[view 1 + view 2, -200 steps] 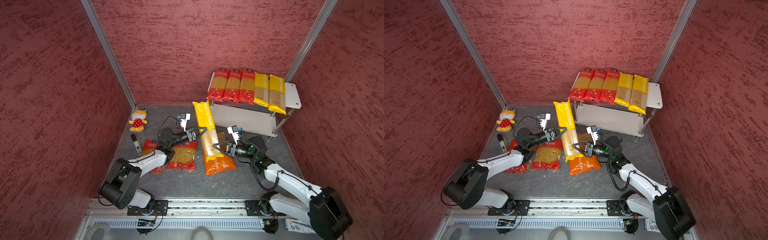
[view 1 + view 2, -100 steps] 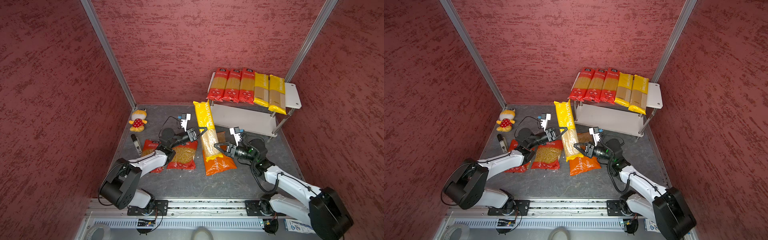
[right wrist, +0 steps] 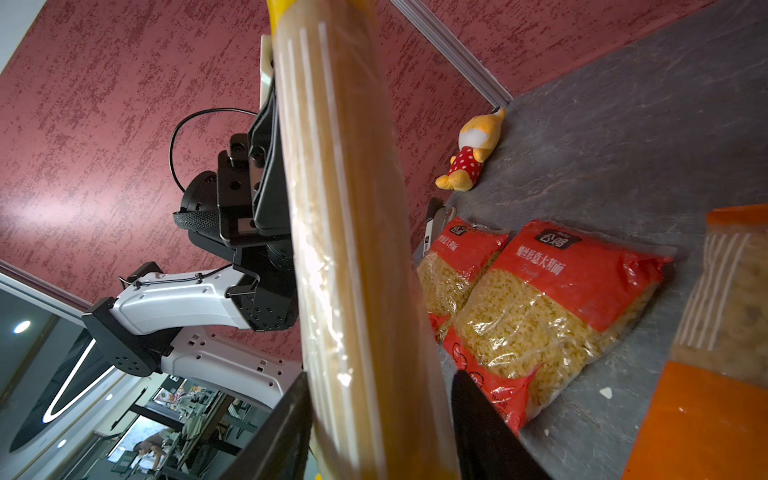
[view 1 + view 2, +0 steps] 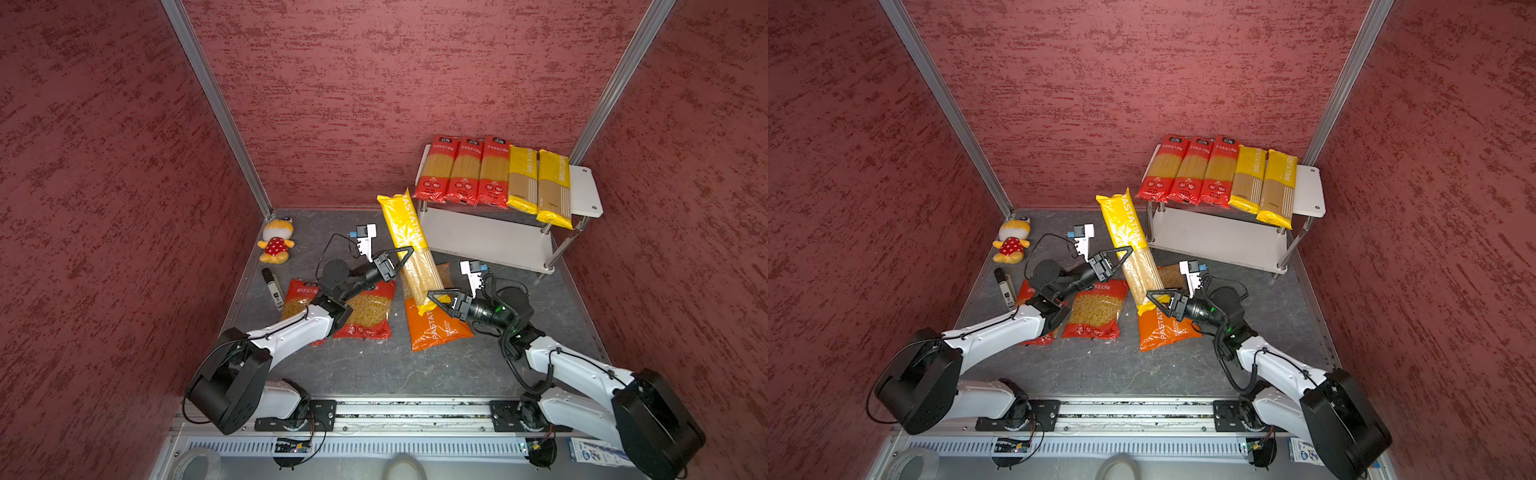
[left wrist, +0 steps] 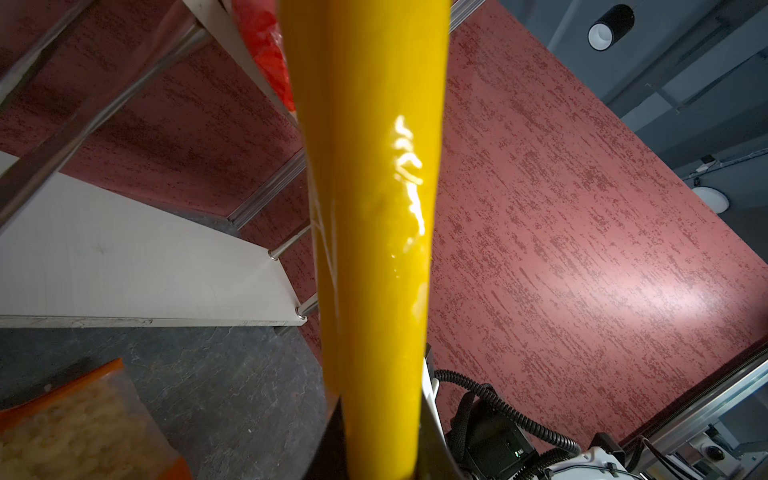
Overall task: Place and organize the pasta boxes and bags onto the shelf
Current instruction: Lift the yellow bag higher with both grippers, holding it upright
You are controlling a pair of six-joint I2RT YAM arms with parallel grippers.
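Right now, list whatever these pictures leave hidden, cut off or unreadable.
- Left red curly-pasta bag: mostly under the left arm, both top views.
- Orange bag: middle covered by the yellow PASTATIME bag and right gripper, top views.
- Blue-white pack: partly behind the right arm's base, top views.
- Marker label: too small to read.
- Left gripper: pads behind that bag, left wrist view.

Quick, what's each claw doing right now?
Left claw: closed on the yellow PASTATIME bag, holding it tilted.
Right claw: open, around that bag's lower end.
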